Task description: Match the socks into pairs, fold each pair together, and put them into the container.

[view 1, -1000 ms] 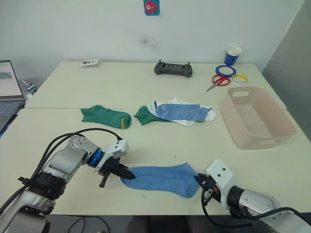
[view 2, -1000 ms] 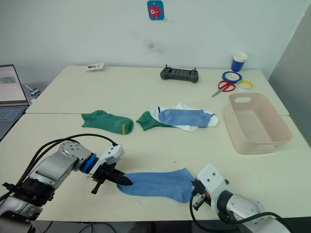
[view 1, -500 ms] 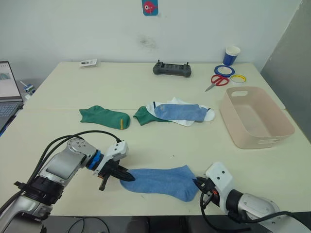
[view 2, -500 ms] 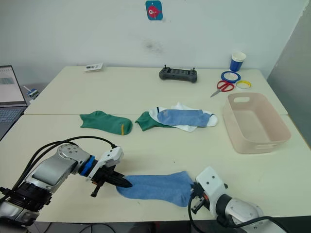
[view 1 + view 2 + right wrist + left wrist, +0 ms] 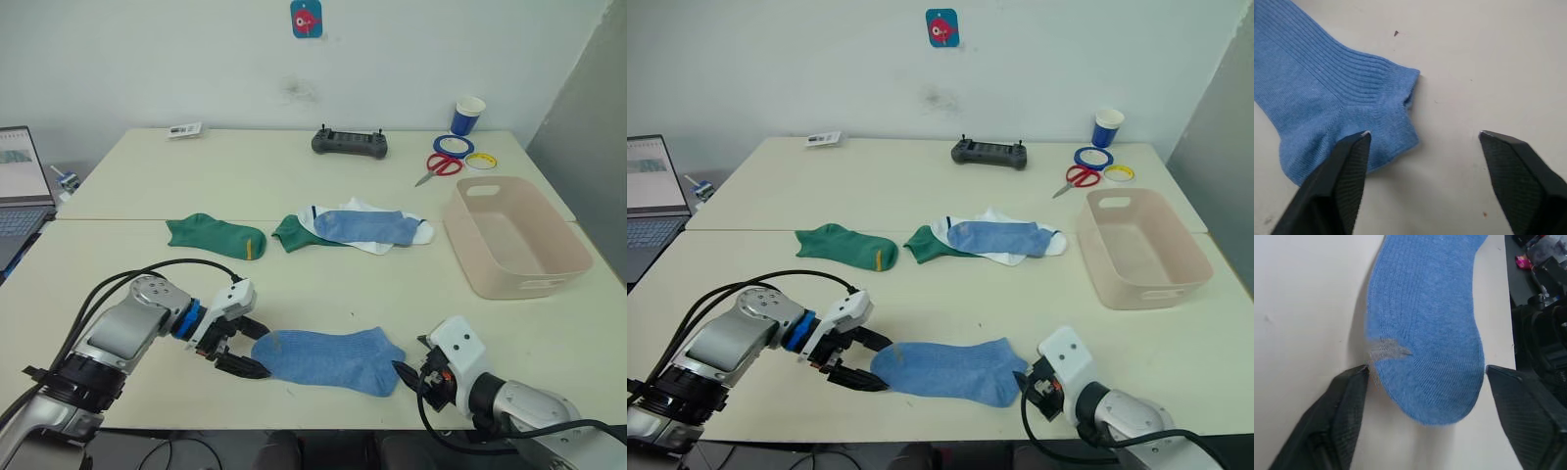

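A light blue sock (image 5: 328, 359) lies flat near the table's front edge. My left gripper (image 5: 251, 349) is open, its fingers (image 5: 1337, 426) on either side of the sock's toe (image 5: 1425, 333). At the cuff end (image 5: 1327, 93) my right gripper (image 5: 409, 377) is open too, one finger over the cuff and the other over bare table. Farther back lie a dark green sock (image 5: 216, 236) and a pile: a second green sock (image 5: 292, 233), a white sock (image 5: 416, 233) and another light blue sock (image 5: 364, 225) on top. The pink-beige container (image 5: 534, 284) stands at the right with nothing in it.
Along the back of the table sit a black controller (image 5: 349, 143), red scissors (image 5: 439, 164), tape rings (image 5: 454, 145), a blue-and-white cup (image 5: 467, 115) and a small card (image 5: 184, 129). A laptop (image 5: 18, 181) is at the far left.
Both grippers were shut on the ends of the near blue sock and have opened and let go. The sock now lies flat on the table.
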Robot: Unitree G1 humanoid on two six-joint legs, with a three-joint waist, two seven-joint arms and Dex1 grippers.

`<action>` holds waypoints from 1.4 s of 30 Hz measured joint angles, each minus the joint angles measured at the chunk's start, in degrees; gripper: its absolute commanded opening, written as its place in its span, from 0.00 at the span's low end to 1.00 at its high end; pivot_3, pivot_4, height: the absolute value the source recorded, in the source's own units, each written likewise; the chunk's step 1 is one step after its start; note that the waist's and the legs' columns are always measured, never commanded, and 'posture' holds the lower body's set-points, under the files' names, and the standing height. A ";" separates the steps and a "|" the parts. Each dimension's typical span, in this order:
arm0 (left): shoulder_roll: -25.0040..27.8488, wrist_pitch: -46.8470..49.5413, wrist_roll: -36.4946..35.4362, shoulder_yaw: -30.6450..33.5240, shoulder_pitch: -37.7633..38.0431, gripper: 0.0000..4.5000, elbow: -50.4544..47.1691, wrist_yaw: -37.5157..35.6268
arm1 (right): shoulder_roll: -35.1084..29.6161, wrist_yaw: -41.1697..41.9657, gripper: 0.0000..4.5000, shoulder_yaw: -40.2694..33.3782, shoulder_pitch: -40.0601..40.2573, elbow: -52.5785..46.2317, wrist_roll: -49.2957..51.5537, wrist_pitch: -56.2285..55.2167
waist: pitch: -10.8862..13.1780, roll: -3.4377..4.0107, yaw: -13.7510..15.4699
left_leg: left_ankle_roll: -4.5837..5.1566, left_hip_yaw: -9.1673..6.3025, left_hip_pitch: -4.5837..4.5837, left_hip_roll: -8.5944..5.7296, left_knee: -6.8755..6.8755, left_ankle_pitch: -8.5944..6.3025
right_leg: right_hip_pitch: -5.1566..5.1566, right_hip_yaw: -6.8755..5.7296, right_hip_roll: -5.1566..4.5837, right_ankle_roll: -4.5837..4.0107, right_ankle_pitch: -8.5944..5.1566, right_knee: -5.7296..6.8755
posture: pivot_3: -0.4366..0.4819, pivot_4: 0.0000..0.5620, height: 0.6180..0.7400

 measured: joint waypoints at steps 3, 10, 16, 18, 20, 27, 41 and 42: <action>0.89 -0.96 -0.01 1.68 0.80 1.00 0.94 0.89 | -0.80 1.11 0.99 -1.35 -0.14 0.03 0.58 -0.87 | 0.00 0.00 -0.01 | 0.00 0.01 -0.06 0.02 -0.06 0.00 | -0.10 0.01 0.03 -0.02 -0.01 0.00 | 0.48 0.27 1.00; 2.81 -1.95 -0.31 8.65 1.27 1.00 5.81 4.76 | -0.85 4.21 0.99 -4.66 -0.79 0.16 1.69 -5.78 | 0.11 -0.18 -0.06 | 0.01 0.01 -0.29 0.08 -0.09 -0.01 | -0.34 0.00 0.12 -0.05 -0.03 0.00 | 0.48 0.27 1.00; 1.07 1.30 -3.53 15.77 0.12 1.00 6.71 10.31 | 0.35 6.24 0.99 -8.53 -2.21 0.21 4.46 -10.38 | 0.15 -0.24 0.01 | 0.01 0.00 -0.47 0.05 -0.05 -0.01 | -0.41 -0.01 0.08 -0.04 -0.03 -0.07 | 0.48 0.27 1.00; -0.32 2.69 -4.51 17.01 -0.35 1.00 6.51 12.22 | 0.57 6.38 0.99 -9.44 -3.26 0.21 5.50 -10.82 | 0.15 -0.25 0.01 | 0.01 -0.01 -0.48 0.05 -0.03 -0.01 | -0.40 -0.02 0.09 -0.04 -0.03 -0.07 | 0.48 0.27 1.00; -2.82 4.51 -6.06 18.72 -1.24 1.00 5.96 15.60 | 0.63 6.33 0.99 -10.28 -4.45 0.21 5.77 -11.34 | 0.16 -0.27 0.04 | 0.01 -0.06 -0.49 0.05 0.00 -0.01 | -0.39 -0.05 0.07 -0.04 -0.03 -0.04 | 0.48 0.27 1.00; -10.64 10.71 -10.19 21.75 -6.53 1.00 3.96 26.31 | 0.82 5.98 0.99 -11.20 -7.41 1.21 6.18 -12.05 | 0.16 -0.28 0.05 | 0.00 -0.10 -0.52 0.02 0.03 0.00 | -0.40 -0.06 0.08 -0.03 -0.02 -0.03 | 0.48 0.27 1.00; -22.76 6.64 -7.14 19.03 -16.05 1.00 6.06 40.54 | 0.01 3.90 0.99 -8.80 -14.35 2.33 5.40 -11.60 | 0.16 -0.30 0.16 | -0.03 -0.13 -0.54 -0.03 0.07 0.02 | -0.38 -0.06 0.06 -0.04 0.00 -0.02 | 0.48 0.27 1.00; -23.21 5.94 -5.79 18.28 -17.39 1.00 7.56 41.54 | 0.01 3.56 0.99 -8.77 -14.98 2.35 5.42 -11.15 | 0.17 -0.30 0.16 | -0.04 -0.13 -0.54 -0.04 0.07 0.02 | -0.39 -0.07 0.06 -0.04 0.00 -0.02 | 0.48 0.27 1.00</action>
